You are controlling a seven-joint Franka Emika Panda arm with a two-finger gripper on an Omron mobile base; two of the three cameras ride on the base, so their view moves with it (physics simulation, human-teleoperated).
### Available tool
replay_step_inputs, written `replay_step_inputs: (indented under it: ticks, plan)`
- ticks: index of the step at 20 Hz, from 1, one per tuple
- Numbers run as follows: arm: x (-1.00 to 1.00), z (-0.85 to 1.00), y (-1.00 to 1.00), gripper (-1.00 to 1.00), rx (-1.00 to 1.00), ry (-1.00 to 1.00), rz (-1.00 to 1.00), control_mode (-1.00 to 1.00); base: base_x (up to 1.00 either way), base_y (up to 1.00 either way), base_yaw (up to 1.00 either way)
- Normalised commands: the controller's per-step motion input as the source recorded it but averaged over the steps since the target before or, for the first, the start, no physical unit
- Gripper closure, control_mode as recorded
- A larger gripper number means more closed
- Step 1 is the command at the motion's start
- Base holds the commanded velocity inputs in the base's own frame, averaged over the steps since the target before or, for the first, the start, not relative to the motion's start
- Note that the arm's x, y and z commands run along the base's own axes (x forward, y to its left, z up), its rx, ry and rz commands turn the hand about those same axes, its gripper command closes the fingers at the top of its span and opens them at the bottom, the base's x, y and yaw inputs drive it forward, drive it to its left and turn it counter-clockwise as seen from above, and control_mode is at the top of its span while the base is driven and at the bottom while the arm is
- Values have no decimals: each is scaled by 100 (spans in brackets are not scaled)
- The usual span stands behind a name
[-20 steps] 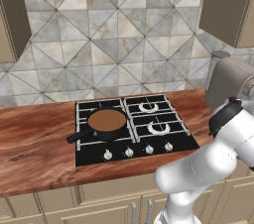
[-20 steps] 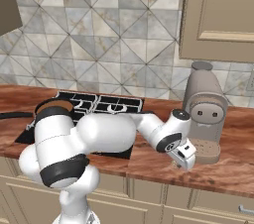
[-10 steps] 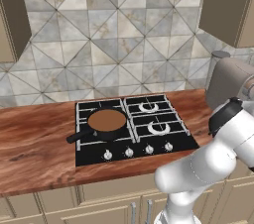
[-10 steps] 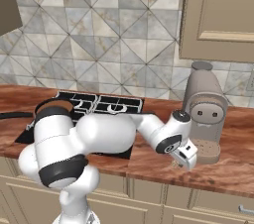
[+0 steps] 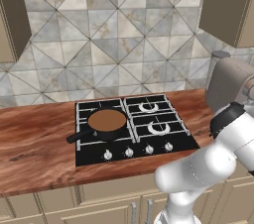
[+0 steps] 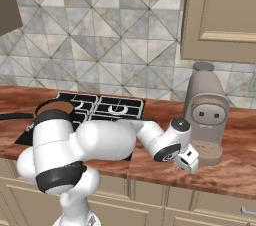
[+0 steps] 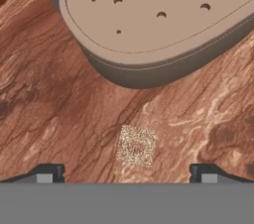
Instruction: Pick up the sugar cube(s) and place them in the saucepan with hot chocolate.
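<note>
Since the earlier pictures almost nothing has moved: the arm keeps the same reach to the right, and the claw (image 6: 189,160) has only settled a little lower in front of the coffee machine (image 6: 205,111).

The claw's two fingertips (image 7: 48,173) stand wide apart, with nothing between them. The sugar cube (image 7: 135,145) lies flat on the wooden table (image 7: 54,99), between the two tips but nearer the right one, and close to the perforated drip tray (image 7: 154,20) of the machine without touching it. The cube looks square, so it shows no long axis.

The saucepan with hot chocolate (image 5: 107,121) sits on the front left burner of the stove (image 5: 149,143), well apart from the cube. Its straight handle (image 5: 79,135) points toward the front left.
</note>
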Motion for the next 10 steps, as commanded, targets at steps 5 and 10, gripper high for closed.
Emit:
replay_step_inputs:
  ticks: [5,10]
  plan:
    - [0,-1,0,-100,-6,0,2,-100,0,0,0]
    - [0,-1,0,-100,-8,0,2,-100,0,0,0]
